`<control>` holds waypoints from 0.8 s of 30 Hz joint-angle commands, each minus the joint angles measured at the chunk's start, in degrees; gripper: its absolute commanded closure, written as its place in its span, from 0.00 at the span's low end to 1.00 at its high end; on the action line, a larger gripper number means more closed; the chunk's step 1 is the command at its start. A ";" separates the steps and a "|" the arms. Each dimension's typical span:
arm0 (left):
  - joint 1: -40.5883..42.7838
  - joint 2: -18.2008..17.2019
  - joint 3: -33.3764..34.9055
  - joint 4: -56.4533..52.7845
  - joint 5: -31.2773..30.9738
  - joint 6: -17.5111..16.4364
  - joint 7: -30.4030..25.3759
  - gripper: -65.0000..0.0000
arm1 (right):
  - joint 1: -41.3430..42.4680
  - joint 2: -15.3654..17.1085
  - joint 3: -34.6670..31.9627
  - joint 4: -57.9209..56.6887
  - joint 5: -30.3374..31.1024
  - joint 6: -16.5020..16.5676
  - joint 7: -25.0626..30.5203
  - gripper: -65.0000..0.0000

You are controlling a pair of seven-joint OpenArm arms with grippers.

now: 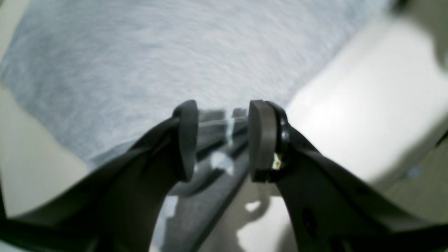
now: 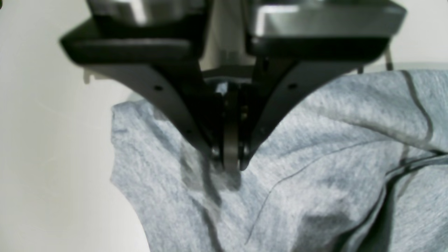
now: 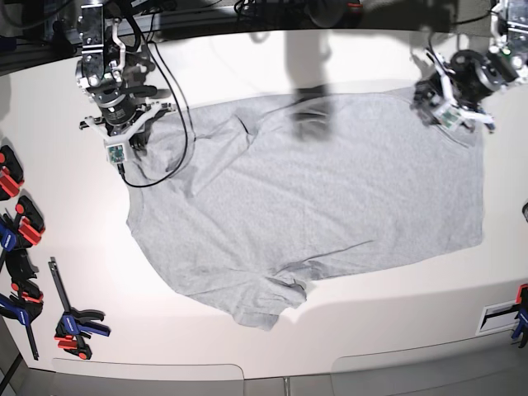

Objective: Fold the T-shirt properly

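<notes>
Lengthwise — T-shirt (image 3: 313,198) left-right across table (image 3: 247,66)

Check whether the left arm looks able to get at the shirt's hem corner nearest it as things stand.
Probably yes. The left gripper hovers right at the T-shirt's top corner, with open fingers and nothing between them and the cloth. It does not touch yet.

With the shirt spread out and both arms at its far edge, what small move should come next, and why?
Probably lower the left gripper onto the T-shirt edge and close. Its jaws are apart with nothing between them, while the right gripper is already shut on cloth at the opposite corner.
</notes>
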 commanded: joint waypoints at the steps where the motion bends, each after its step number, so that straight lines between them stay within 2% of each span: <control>1: -0.22 -0.79 1.03 0.94 1.14 0.38 -2.19 0.67 | -0.52 0.48 0.24 -0.31 -1.77 -0.85 -3.85 1.00; 4: -0.22 -0.79 5.75 0.94 7.17 0.38 -6.67 0.77 | -0.52 0.48 0.24 -0.31 -1.77 -0.85 -3.85 1.00; 8: -0.61 -0.79 11.08 0.94 13.79 0.38 -9.77 0.79 | -0.52 0.48 0.24 -0.31 -1.77 -0.85 -3.87 1.00; 12: -1.64 -0.76 13.51 0.94 15.37 0.38 -9.86 0.78 | -0.52 0.48 0.24 -0.31 -1.77 -0.83 -3.89 1.00; 24: -3.21 -0.76 13.73 0.87 15.30 0.38 -11.45 0.73 | -0.52 0.48 0.24 -0.31 -1.77 -0.83 -3.89 1.00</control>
